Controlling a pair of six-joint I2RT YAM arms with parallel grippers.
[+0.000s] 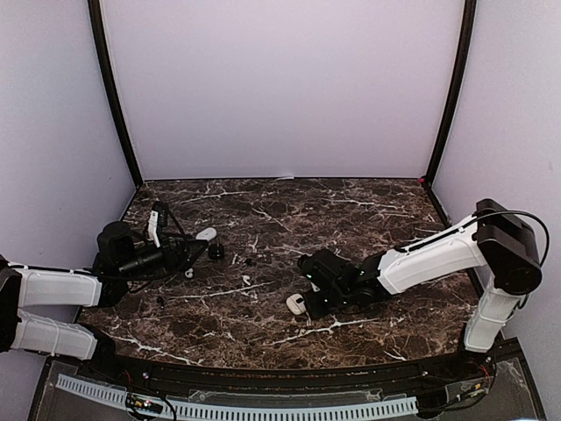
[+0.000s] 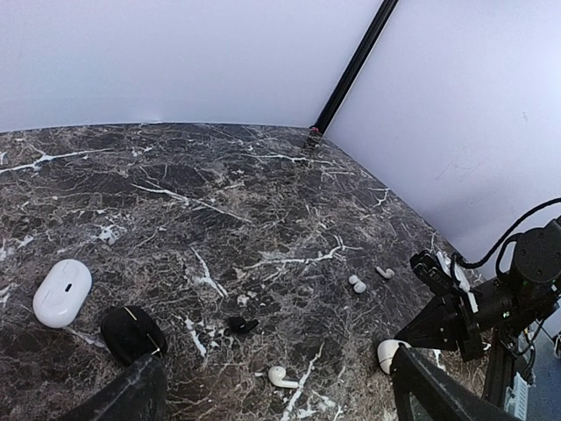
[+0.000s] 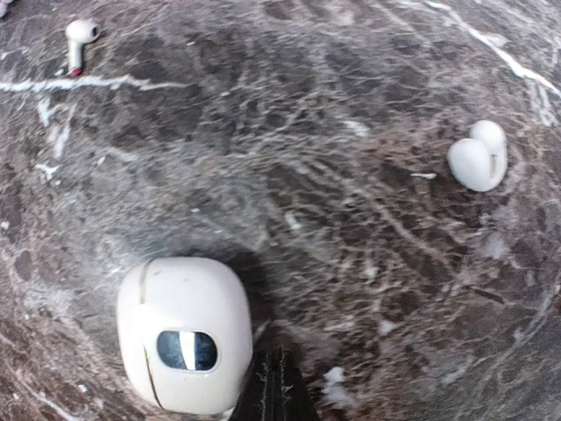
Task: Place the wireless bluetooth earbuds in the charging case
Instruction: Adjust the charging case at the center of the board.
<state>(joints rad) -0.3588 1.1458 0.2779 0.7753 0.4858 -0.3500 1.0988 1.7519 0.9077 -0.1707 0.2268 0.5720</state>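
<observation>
A closed white charging case (image 3: 186,333) with a dark oval window lies on the marble, just left of my right gripper (image 3: 276,390). That gripper is shut with nothing between its fingers, tips low at the table. A bean-shaped white earbud (image 3: 478,158) lies off to its right and a stemmed white earbud (image 3: 79,37) farther away. In the left wrist view, a stemmed white earbud (image 2: 282,377) and a black earbud (image 2: 241,324) lie ahead of my open, empty left gripper (image 2: 276,364). From above, the case (image 1: 296,303) sits at the right gripper (image 1: 307,294).
Another white case (image 2: 61,292) and a black case (image 2: 131,333) lie near the left gripper (image 1: 195,254). Pale walls with black corner posts (image 1: 112,92) enclose the dark marble table (image 1: 351,210).
</observation>
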